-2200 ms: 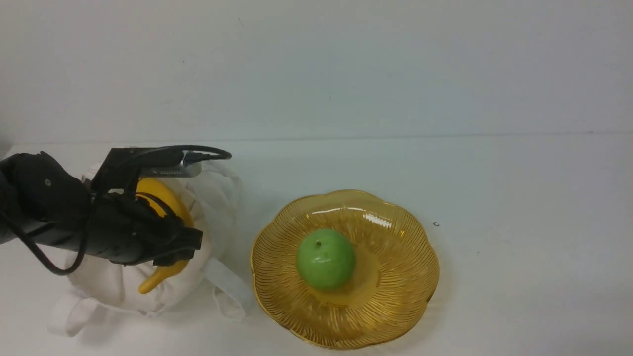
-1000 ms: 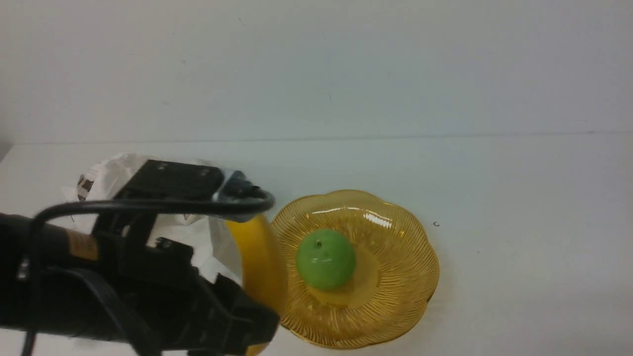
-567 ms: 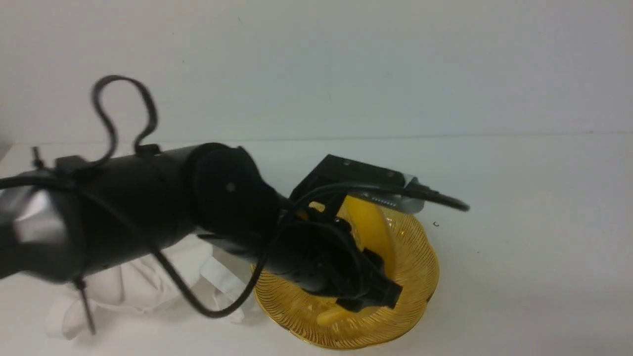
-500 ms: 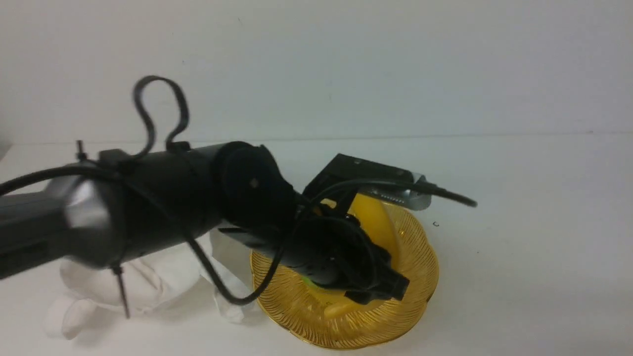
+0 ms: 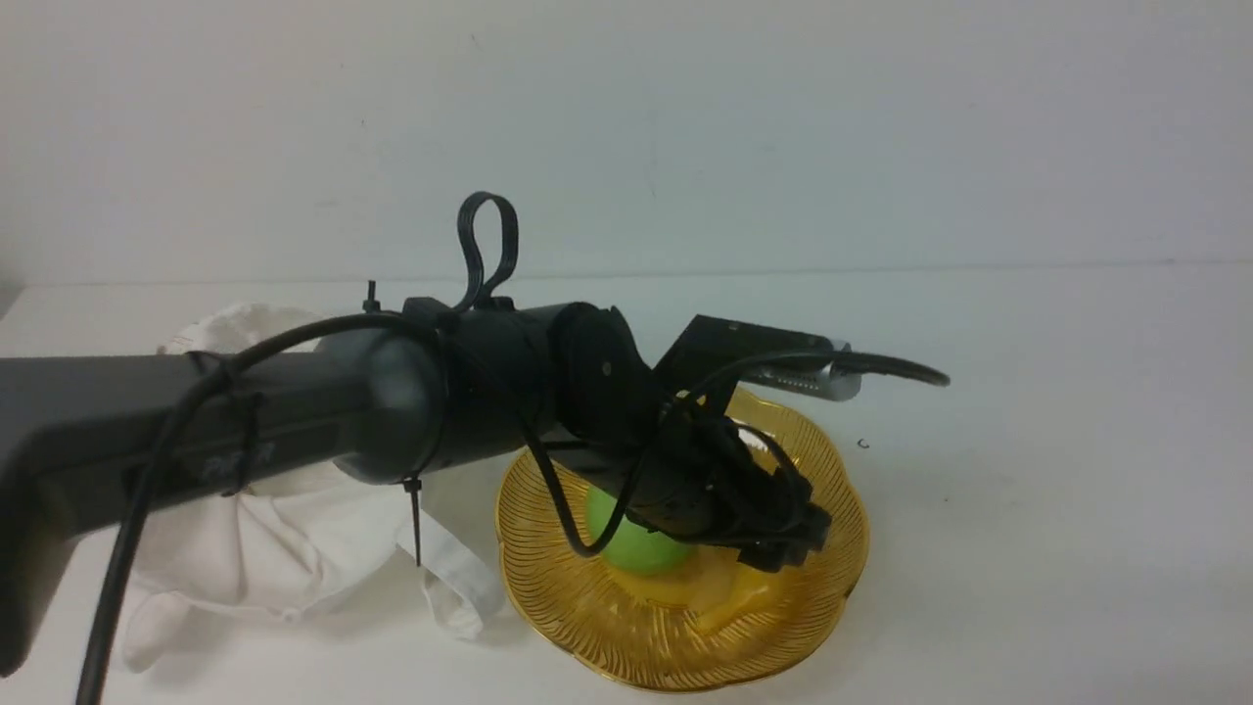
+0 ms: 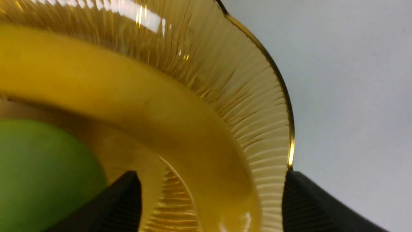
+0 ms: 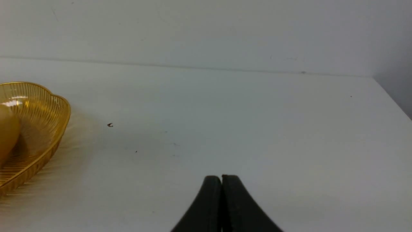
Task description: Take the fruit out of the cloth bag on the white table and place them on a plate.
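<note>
White table [image 5: 1028,490] holds the amber plate [image 6: 257,106]. The left gripper [image 6: 209,193] has its jaws spread wide. The banana [image 6: 128,106] lies between them in the plate, beside the green apple [image 6: 38,167]. Best to lift straight up and bump nothing. The right gripper [image 7: 221,183] has its jaws pressed together.

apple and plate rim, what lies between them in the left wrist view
The banana lies between the apple and the rim of the plate, inside the dish; the left wrist view shows it clearly.
</note>
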Tool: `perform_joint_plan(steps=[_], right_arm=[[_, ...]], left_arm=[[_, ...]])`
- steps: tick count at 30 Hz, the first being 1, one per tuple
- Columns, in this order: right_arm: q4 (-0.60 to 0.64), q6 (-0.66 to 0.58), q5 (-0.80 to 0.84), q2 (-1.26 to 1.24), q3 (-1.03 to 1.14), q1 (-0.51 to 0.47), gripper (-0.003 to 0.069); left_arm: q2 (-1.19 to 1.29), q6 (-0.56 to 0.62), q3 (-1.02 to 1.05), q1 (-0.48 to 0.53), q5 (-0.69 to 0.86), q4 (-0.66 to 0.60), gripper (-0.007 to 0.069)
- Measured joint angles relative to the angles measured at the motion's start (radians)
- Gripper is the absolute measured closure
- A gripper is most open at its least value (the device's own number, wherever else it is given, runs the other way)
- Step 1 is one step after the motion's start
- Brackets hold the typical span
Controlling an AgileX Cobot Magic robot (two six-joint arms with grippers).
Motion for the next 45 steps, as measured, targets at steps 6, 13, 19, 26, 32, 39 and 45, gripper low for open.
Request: perform_joint_plan(steps=[6, 13, 19, 26, 32, 39, 45], right_arm=[[0.0, 0.0, 0.0, 0.0, 0.0, 0.0, 0.0673], [0.0, 0.0, 0.0, 0.0, 0.0, 0.0, 0.0673], [0.0, 0.0, 0.0, 0.0, 0.0, 0.0, 0.0673], [-0.001, 0.0, 0.0, 0.0, 0.0, 0.0, 0.0673], [-0.001, 0.0, 0.0, 0.0, 0.0, 0.0, 0.0673], [-0.001, 0.0, 0.0, 0.0, 0.0, 0.0, 0.0673], [-0.001, 0.0, 0.0, 0.0, 0.0, 0.0, 0.0673]], left_arm=[[-0.041, -0.027, -0.038, 0.06, 0.129, 0.037, 0.0042], [-0.287, -0.143, -0.046, 0.144, 0.301, 0.287, 0.0529], [-0.624, -0.307, 0.016, 0.15, 0.318, 0.514, 0.0629], [-1.052, -0.525, 0.273, 0.15, 0.231, 0.713, 0.0632], [-1.318, -0.621, 0.514, 0.15, 0.146, 0.779, 0.0632], [-1.535, -0.644, 0.651, 0.15, 0.128, 0.778, 0.0632], [-1.641, -0.646, 0.695, 0.15, 0.133, 0.779, 0.0632]])
